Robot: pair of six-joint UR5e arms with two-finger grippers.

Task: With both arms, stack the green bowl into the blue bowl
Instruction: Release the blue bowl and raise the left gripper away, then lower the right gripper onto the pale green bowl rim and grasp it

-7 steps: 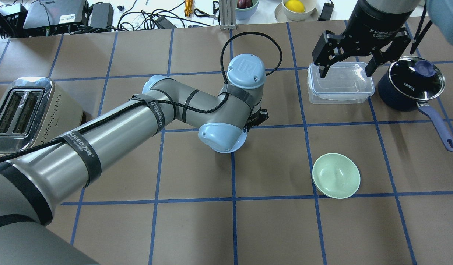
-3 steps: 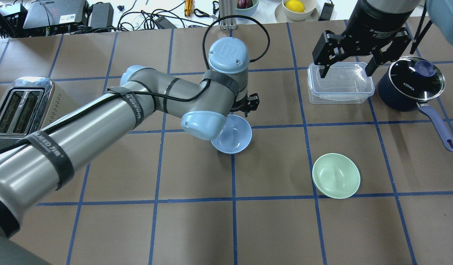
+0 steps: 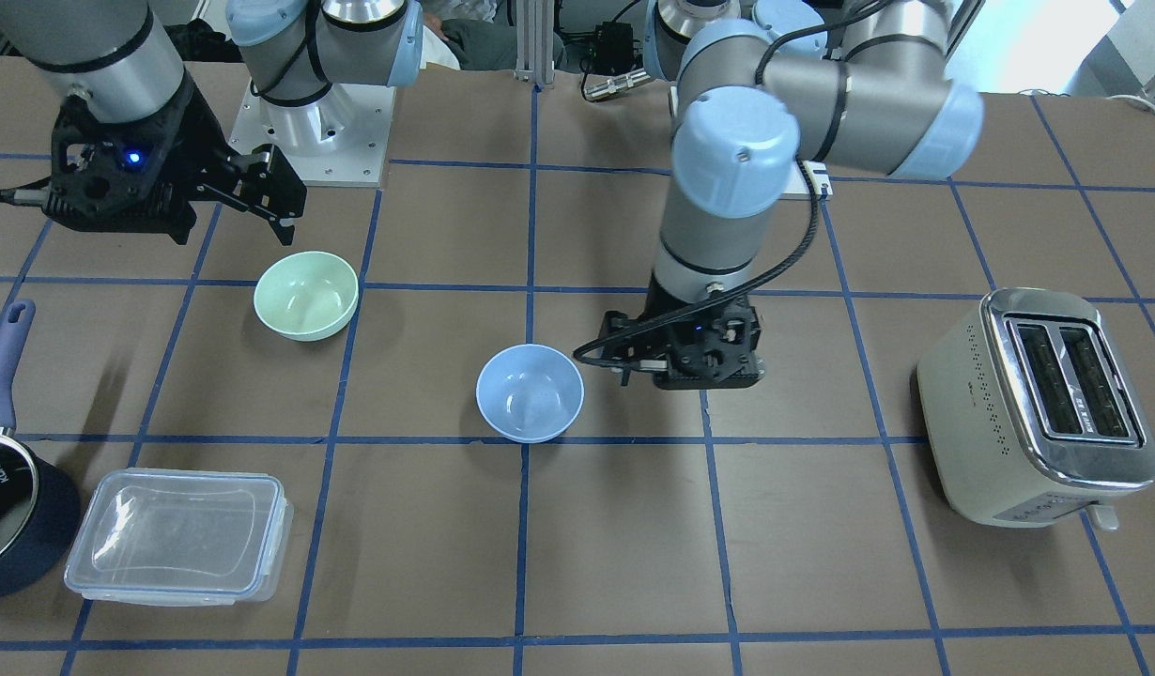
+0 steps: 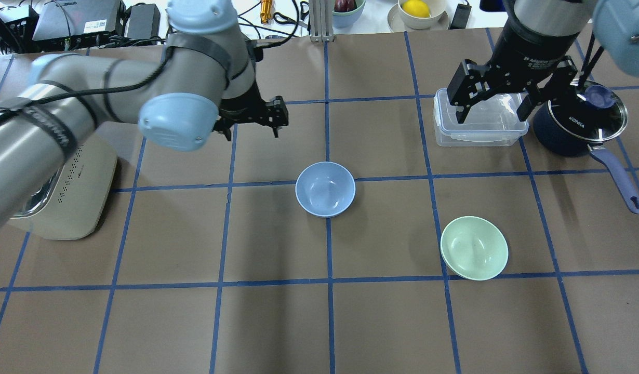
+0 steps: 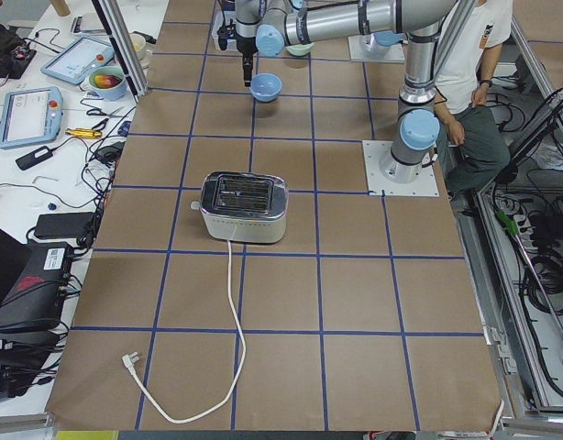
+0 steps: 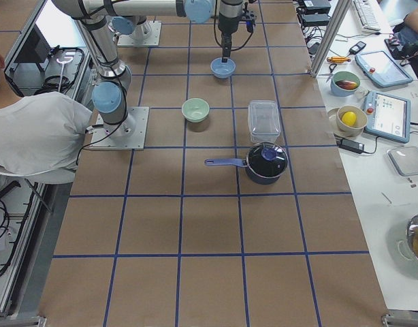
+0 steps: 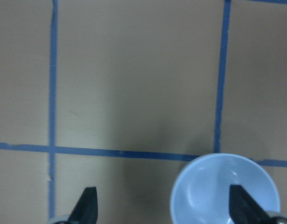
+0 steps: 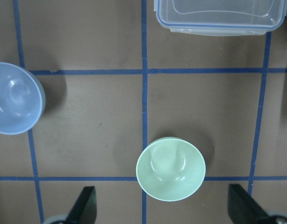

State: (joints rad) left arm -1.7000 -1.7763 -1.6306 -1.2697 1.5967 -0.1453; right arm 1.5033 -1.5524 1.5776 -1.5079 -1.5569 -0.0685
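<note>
The blue bowl stands upright and empty near the table's middle; it also shows in the front view and at the bottom right of the left wrist view. The green bowl stands upright and empty to its right and nearer me, apart from it, and shows in the front view and the right wrist view. My left gripper is open and empty, left of and beyond the blue bowl. My right gripper is open and empty, raised high, just beyond the green bowl.
A clear lidded container and a navy saucepan with a glass lid stand at the back right. A toaster stands at the left, partly under my left arm. Cables and dishes lie beyond the table's far edge.
My left arm has swung back and to the left, away from the blue bowl, which stays on the table fully uncovered. My right gripper has shifted slightly.
</note>
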